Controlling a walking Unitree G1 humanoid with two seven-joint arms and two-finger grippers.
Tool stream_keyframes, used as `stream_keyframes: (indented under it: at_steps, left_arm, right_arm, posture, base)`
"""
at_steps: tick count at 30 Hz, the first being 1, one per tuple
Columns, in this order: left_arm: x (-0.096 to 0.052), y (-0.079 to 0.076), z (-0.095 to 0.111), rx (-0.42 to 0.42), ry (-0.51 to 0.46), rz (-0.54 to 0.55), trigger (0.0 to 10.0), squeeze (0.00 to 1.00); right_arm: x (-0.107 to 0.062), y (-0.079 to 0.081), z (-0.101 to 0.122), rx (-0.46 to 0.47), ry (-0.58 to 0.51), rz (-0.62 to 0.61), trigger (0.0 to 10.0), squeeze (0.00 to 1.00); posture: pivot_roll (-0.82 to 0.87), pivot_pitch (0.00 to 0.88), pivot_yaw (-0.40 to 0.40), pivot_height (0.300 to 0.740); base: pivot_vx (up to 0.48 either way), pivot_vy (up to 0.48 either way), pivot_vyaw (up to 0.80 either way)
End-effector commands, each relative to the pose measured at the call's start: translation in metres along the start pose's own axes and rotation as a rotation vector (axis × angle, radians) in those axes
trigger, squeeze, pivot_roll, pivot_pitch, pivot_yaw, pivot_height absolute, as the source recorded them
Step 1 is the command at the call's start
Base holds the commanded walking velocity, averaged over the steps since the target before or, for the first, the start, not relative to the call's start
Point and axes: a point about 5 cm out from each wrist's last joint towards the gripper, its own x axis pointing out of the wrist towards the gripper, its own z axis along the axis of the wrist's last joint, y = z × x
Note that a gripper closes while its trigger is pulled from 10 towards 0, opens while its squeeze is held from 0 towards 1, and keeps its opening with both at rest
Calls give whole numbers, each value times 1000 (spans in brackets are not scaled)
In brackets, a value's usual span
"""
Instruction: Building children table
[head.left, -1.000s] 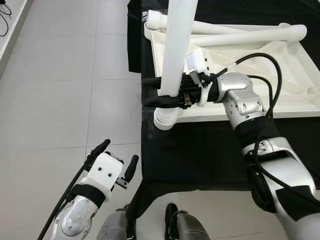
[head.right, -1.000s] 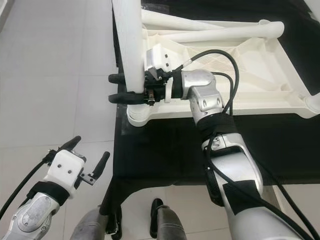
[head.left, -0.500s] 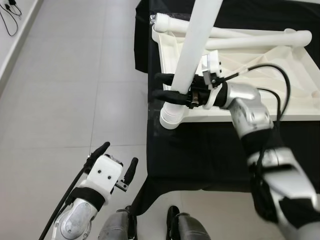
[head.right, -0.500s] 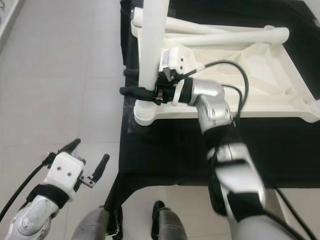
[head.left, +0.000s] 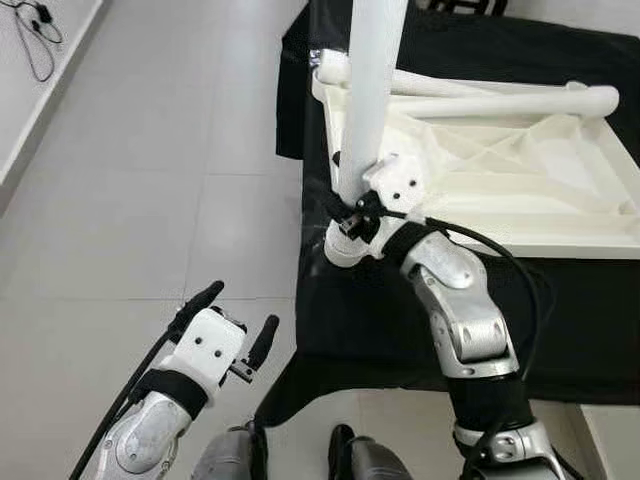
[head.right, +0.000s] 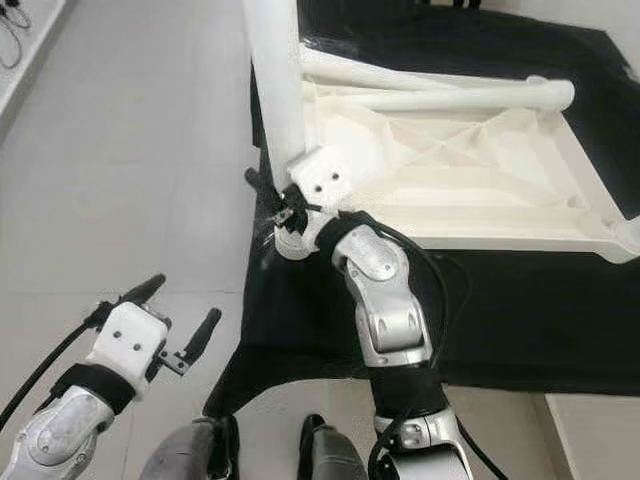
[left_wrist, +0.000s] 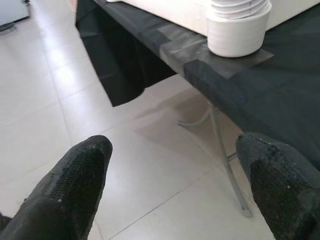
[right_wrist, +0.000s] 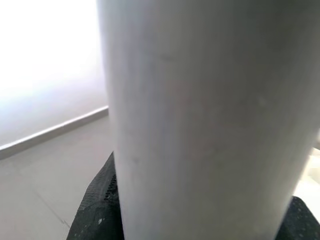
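Tabletop (head.left: 520, 150) on bench (head.left: 400, 310), leg (head.left: 372, 90) upright at its left corner, floor (head.left: 150, 180) to left

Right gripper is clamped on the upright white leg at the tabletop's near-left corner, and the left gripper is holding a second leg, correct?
Not quite. The right gripper does clamp the upright white leg, but the left gripper holds nothing: the left wrist view shows its fingers spread over bare floor.
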Motion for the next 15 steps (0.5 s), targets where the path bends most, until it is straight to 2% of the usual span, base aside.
stream_keyframes:
  at_steps: [1, 6, 8, 15]
  left_arm:
    - [-2, -4, -7, -6, 26, -19, 10000, 0]
    - [-1, -2, -7, -2, 25, -15, 10000, 0]
    - [0, -1, -7, -1, 23, -14, 10000, 0]
    - [2, -1, -7, -4, 20, -16, 10000, 0]
  right_arm:
    - [-20, -16, -66, 52, 350, -140, 10000, 0]
    - [-21, -19, -60, 94, 360, -241, 10000, 0]
    - [-23, -22, -59, 170, 369, -313, 10000, 0]
    - [-23, -21, -60, 236, 377, -353, 10000, 0]
  posture:
    - [130, 315, -78, 740]
    - [133, 308, -75, 740]
    - [132, 304, -73, 740]
    - [129, 301, -73, 740]
  base:
    - [0, 0, 0]
    - [0, 0, 0]
    - [0, 0, 0]
    - [0, 0, 0]
